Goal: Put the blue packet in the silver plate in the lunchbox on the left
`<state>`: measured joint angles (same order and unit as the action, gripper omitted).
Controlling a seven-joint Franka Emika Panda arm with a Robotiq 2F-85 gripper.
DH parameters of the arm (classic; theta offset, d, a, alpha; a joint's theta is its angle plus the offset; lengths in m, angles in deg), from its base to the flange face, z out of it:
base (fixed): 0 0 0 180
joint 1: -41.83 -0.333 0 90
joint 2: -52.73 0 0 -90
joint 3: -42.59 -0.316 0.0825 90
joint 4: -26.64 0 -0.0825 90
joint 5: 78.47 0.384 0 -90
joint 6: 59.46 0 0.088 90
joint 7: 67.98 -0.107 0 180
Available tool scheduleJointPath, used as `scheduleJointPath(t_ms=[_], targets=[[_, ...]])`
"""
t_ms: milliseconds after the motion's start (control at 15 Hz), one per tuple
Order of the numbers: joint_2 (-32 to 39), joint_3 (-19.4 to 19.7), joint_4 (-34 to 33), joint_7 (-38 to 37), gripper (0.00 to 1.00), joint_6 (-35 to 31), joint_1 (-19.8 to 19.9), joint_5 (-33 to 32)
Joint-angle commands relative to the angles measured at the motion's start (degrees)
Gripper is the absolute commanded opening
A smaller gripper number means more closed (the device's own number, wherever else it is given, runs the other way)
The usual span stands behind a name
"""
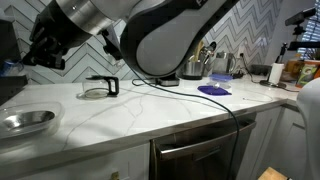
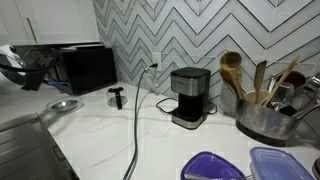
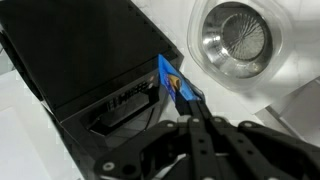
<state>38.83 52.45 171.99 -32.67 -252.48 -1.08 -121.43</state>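
Gripper (image 3: 188, 108): nearest the wrist camera, its two dark fingers (image 3: 200, 120) come together and pinch the blue packet by its lower edge; in both exterior views it hangs at the far end of the bench, by the black appliance (image 1: 40, 50) (image 2: 22, 68).
Blue packet (image 3: 172, 80): bright blue with a small orange mark, held on edge and tilted, seen against the front corner of the black appliance; it is clear of the silver plate.
Silver plate (image 3: 235, 35): round, shiny and raised at the rim, it lies on the white bench top beside the packet in the wrist view, with nothing visible inside; in an exterior view it sits near the front edge at the end of the bench (image 1: 25, 122).
Black appliance (image 2: 85, 68): a boxy dark unit against the back edge, under the chevron tiles, just behind the plate (image 2: 65, 105).
Black-handled item (image 2: 117, 98): small, standing near the back edge between the appliance and the coffee maker.
Coffee maker (image 2: 187, 97): black and silver, mid-bench near the wall, its black cord lying beside it.
Cable (image 2: 135, 130): dark, running from the back edge across the bench top to the front edge.
Pot of wooden utensils (image 2: 262, 112): at the opposite end, near the back edge.
Blue-purple containers (image 2: 212, 167): two, side by side at the front edge in an exterior view; one blue-purple disc shows further along the bench (image 1: 213, 90).
Bench top (image 1: 150, 115): white, faintly veined.
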Motion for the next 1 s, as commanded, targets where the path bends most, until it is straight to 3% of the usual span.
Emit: scheduleJointPath(t_ms=[0,400,600,933], targets=[[-0.01,0.02,-0.04,0.01,0.02,-0.01,0.00,0.00],[4.32,4.13,0.37,-0.37,0.00,-8.19,-5.21,-3.37],[6.59,5.35,0.23,-0.80,0.00,-12.62,-4.84,-6.24],[8.91,7.86,-0.09,-1.03,0.00,-13.27,-3.40,-11.14]])
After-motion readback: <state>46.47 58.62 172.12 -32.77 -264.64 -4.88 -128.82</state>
